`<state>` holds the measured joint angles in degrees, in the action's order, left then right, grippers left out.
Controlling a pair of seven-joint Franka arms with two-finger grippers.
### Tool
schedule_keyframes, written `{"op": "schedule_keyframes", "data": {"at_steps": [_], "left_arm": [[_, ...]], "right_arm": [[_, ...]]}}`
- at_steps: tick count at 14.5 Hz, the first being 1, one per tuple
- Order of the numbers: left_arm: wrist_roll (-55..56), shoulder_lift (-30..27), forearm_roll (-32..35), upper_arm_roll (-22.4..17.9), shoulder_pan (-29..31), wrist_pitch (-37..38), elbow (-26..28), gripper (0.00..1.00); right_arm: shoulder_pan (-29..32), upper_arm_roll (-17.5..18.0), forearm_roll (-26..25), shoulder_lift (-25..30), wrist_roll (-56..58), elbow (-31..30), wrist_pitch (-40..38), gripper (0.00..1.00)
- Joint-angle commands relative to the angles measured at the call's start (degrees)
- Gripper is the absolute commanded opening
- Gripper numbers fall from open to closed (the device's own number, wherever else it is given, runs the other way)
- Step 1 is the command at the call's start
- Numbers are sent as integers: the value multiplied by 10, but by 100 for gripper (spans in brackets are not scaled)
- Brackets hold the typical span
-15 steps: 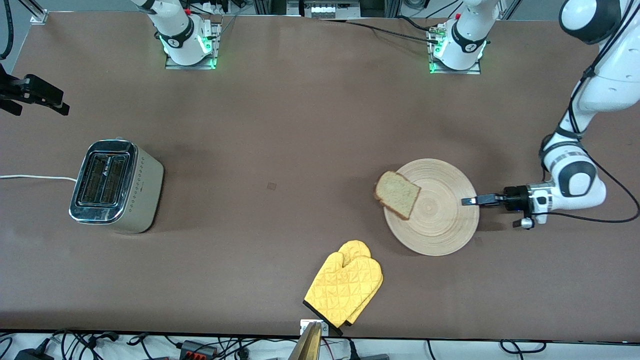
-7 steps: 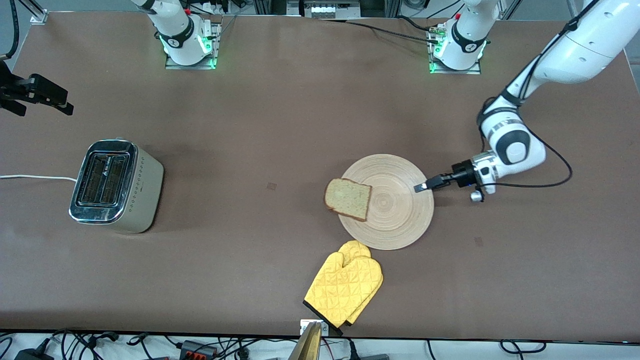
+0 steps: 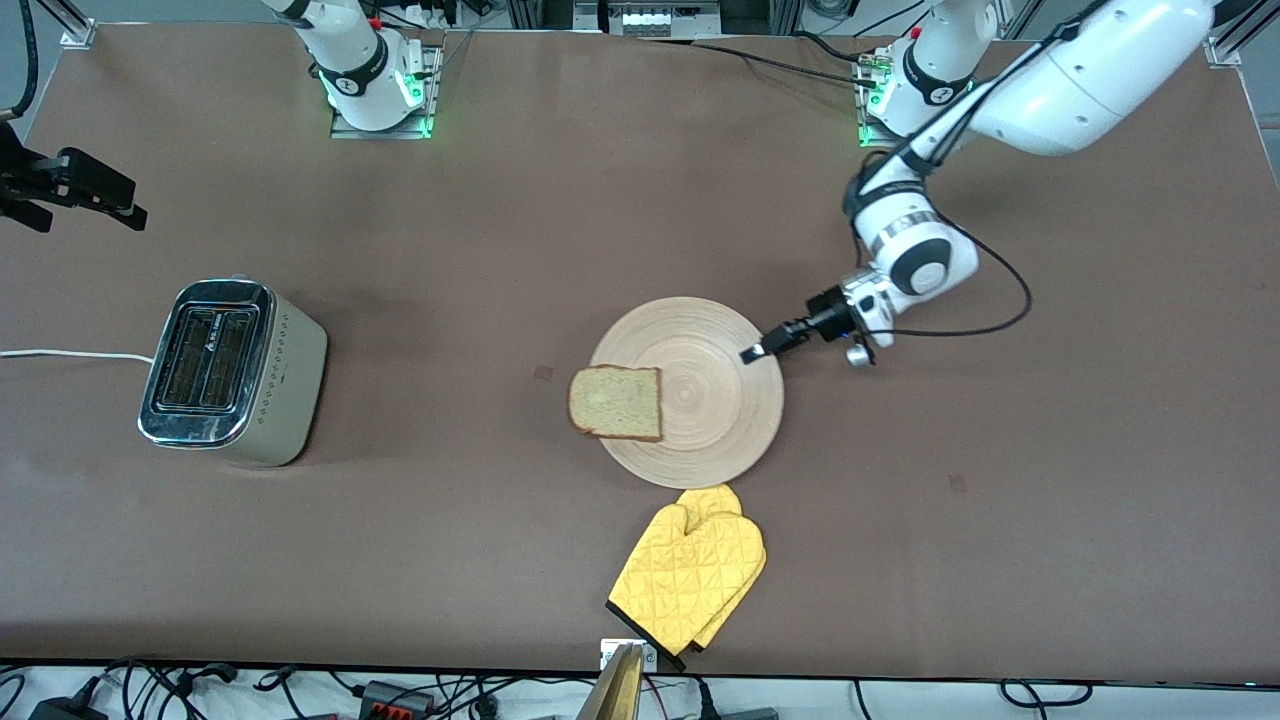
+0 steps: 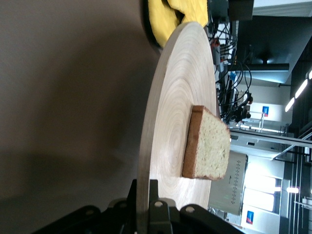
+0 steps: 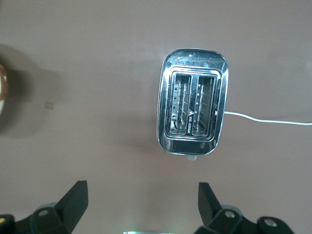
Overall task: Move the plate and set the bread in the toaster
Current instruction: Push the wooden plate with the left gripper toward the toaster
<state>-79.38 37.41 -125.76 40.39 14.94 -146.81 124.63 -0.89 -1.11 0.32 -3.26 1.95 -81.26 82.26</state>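
Large round light-wood plate (image 3: 700, 385) with concentric ring grain: held by its rim in the left gripper above the middle of the table, its nearer rim just beside a yellow mitt; whether they touch cannot be told. In the left wrist view the plate (image 4: 168, 126) shows at a slant.

Squarish slice of brown bread (image 3: 616, 402), darker crust, speckled tan crumb: lies flat on the plate at the rim toward the right arm's end, overhanging the edge slightly.

Boxy two-slot toaster (image 3: 232, 372), shiny chrome top, beige dotted sides, white cord: stands upright well apart from the plate, toward the right arm's end. Both slots (image 5: 191, 107) empty.
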Motion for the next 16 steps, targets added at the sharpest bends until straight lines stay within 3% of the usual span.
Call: {"op": "schedule_keyframes", "data": {"at_steps": [1, 6, 11, 14, 15, 16], "left_arm": [[-90, 28, -91, 0, -34, -1, -32, 1], [-125, 49, -127, -6, -85, -3, -55, 1], [-125, 54, -145, -58, -149, -3, -75, 4], [-125, 54, -150, -58, -147, -5, -75, 32], [-123, 54, -151, -58, -146, -12, -75, 65], [-125, 52, -150, -58, -142, -24, -75, 70]], "right_arm": [[3, 0, 8, -2, 8, 9, -3, 100], [2, 1, 8, -3, 8, 9, -3, 100], [3, 0, 9, -3, 8, 8, -4, 100], [3, 0, 10, -4, 8, 8, -9, 100], [3, 0, 10, -4, 8, 8, -10, 100], [3, 0, 10, -4, 8, 7, -11, 100]]}}
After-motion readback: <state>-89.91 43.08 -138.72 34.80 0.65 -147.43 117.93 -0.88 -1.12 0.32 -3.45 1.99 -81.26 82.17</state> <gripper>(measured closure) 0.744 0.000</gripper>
